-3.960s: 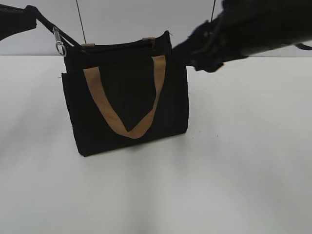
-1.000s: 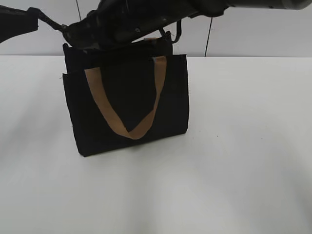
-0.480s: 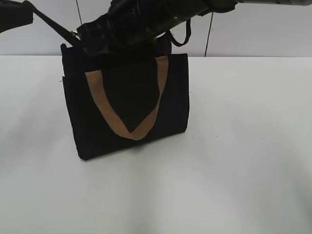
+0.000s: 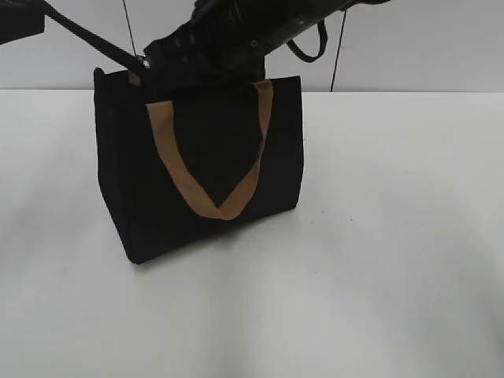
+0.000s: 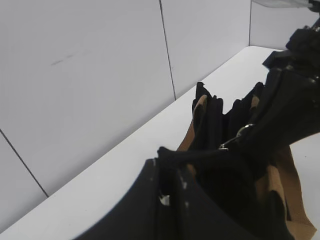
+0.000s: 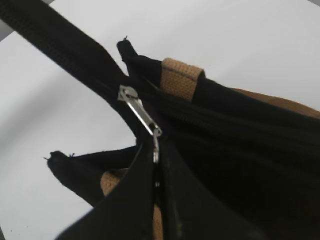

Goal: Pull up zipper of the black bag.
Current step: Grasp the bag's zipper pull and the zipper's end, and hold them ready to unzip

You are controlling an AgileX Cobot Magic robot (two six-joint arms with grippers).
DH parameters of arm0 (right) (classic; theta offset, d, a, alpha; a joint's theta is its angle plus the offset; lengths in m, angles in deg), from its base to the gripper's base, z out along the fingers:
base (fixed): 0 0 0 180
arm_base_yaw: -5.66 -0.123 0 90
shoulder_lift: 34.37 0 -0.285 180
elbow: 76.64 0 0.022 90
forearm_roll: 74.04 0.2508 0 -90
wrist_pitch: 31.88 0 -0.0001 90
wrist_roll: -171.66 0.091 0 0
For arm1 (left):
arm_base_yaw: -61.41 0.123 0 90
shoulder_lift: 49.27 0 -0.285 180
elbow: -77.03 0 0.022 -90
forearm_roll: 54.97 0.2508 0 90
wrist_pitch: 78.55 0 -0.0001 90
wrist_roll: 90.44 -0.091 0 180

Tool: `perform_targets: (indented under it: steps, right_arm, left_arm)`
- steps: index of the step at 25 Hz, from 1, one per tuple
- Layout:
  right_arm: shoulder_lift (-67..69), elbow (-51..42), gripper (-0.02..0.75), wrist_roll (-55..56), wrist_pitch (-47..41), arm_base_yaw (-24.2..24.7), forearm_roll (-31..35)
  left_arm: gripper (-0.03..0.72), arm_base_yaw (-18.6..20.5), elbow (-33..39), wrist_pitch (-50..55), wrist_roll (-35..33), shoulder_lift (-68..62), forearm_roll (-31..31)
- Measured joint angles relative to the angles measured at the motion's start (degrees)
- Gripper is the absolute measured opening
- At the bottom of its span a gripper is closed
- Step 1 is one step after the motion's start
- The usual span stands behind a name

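Note:
The black bag [image 4: 205,157] stands on the white table, its tan handle [image 4: 213,177] hanging down the front. My left gripper [image 4: 35,14] at the top left is shut on the black zip tail [image 4: 94,43], which runs taut from the bag's top left corner; the left wrist view shows this grip [image 5: 167,172]. My right gripper [image 4: 153,59] reaches across over the bag's top. In the right wrist view it [image 6: 156,162] is shut on the silvery zipper pull [image 6: 145,120], whose slider [image 6: 128,93] sits near the bag's end. The slider also shows in the left wrist view [image 5: 235,136].
A white panelled wall [image 4: 409,55] stands close behind the bag. The white table [image 4: 378,260] stretches out in front and to the right. A black cable loop [image 4: 309,47] hangs from the right arm above the bag's right corner.
My right gripper came from the right to the bag's top, took the pull and has moved it a little rightward. The left gripper rose, tightening the tail; the bag's left top corner lifted.

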Motion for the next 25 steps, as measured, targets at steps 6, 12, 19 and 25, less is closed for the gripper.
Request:
perform_targets:
  steps: [6,12,19,25]
  right_arm:
    - [-0.4,0.0,-0.015,2.0,-2.5,3.6,-0.7]
    - [-0.5,0.0,-0.015,2.7,-4.2,6.7,-1.9]
    - [-1.7,0.0,-0.015,4.6,-5.2,9.1,-3.4]
    - [-2.3,-0.1,-0.015,7.1,-6.1,13.4,-6.9]
  left_arm:
    - [0.022,-0.2,0.0,-0.1,0.0,0.0,0.2]
    - [0.022,-0.1,0.0,1.3,0.0,0.1,-0.3]
    - [0.022,-0.2,0.0,1.2,-0.1,0.1,0.0]
    - [0.022,-0.3,0.0,1.5,-0.1,0.1,-0.3]
